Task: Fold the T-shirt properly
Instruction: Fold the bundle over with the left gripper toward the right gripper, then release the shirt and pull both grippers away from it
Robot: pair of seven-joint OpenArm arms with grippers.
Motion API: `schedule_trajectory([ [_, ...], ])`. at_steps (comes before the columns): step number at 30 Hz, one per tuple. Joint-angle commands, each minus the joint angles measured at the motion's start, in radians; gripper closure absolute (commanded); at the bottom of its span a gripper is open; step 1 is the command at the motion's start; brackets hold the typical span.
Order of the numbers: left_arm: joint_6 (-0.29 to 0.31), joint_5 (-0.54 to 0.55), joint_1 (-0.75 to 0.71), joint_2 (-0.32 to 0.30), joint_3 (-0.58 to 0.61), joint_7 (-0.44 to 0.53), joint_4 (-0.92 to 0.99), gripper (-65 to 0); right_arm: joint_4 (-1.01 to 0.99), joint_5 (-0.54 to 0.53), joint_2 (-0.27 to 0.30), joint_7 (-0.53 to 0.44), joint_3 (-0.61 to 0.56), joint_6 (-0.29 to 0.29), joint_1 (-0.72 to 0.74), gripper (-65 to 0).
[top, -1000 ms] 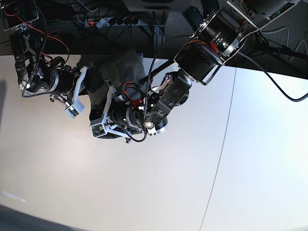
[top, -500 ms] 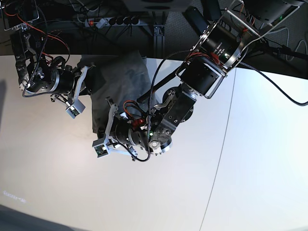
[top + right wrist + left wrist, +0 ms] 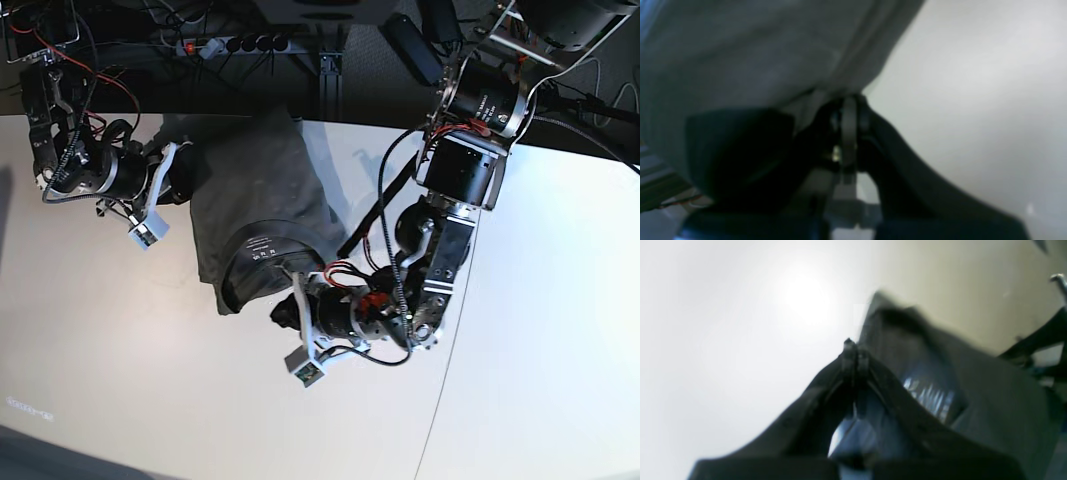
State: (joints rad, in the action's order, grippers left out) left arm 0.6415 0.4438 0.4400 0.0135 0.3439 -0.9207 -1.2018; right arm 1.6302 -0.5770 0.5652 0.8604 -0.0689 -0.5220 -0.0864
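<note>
We held the T-shirt (image 3: 255,195) pinched in both pincers, left (image 3: 853,355) and right (image 3: 848,106), stretching it between them for folding.

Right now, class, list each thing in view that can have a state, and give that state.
T-shirt: bunched, held off the table between both arms, collar opening facing the base camera.
Left gripper: fingers shut on the T-shirt.
Right gripper: fingers shut on the T-shirt.
Table: white, a seam running down it.

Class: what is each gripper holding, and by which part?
Both hold the T-shirt: left gripper near the collar, right gripper at a side edge.
</note>
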Motion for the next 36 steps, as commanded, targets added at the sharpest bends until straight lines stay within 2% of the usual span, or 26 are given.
schedule_trajectory([
  [1, -0.008, 0.043, 0.023, -0.01, -0.013, 0.01, -0.018, 0.0, 0.013, -0.006, 0.016, -0.017, 0.018, -0.035, 0.009, 0.0],
  [5, -0.006, 0.142, -0.018, -0.077, -0.061, -0.006, -0.018, 0.0, 0.013, -0.006, 0.016, -0.035, 0.035, -0.035, 0.01, 0.0],
  [8, 0.0, 0.171, -0.066, -0.109, -0.103, -0.019, -0.018, 0.0, 0.013, 0.005, 0.016, -0.035, 0.037, -0.035, 0.011, 0.0],
  [11, 0.03, 0.197, -0.117, -0.122, -0.132, -0.023, -0.018, 0.0, 0.011, 0.034, 0.016, -0.048, 0.037, -0.035, 0.011, 0.0],
  [18, 0.033, 0.218, -0.188, -0.121, -0.138, -0.022, -0.018, 0.0, 0.0, 0.034, 0.016, -0.047, 0.037, -0.035, 0.011, 0.0],
  [25, 0.041, 0.213, -0.212, -0.06, -0.138, 0.016, -0.017, 0.0, -0.002, -0.026, 0.014, -0.011, 0.037, -0.035, 0.006, 0.0],
  [32, 0.043, 0.05, -0.207, 0.034, -0.137, 0.096, -0.017, 0.0, -0.002, -0.037, 0.013, 0.012, 0.037, -0.035, 0.005, 0.0],
  [36, 0.043, 0.021, -0.188, 0.053, -0.126, 0.109, -0.017, 0.0, -0.002, -0.037, 0.013, 0.012, 0.037, -0.035, -0.002, 0.0],
])
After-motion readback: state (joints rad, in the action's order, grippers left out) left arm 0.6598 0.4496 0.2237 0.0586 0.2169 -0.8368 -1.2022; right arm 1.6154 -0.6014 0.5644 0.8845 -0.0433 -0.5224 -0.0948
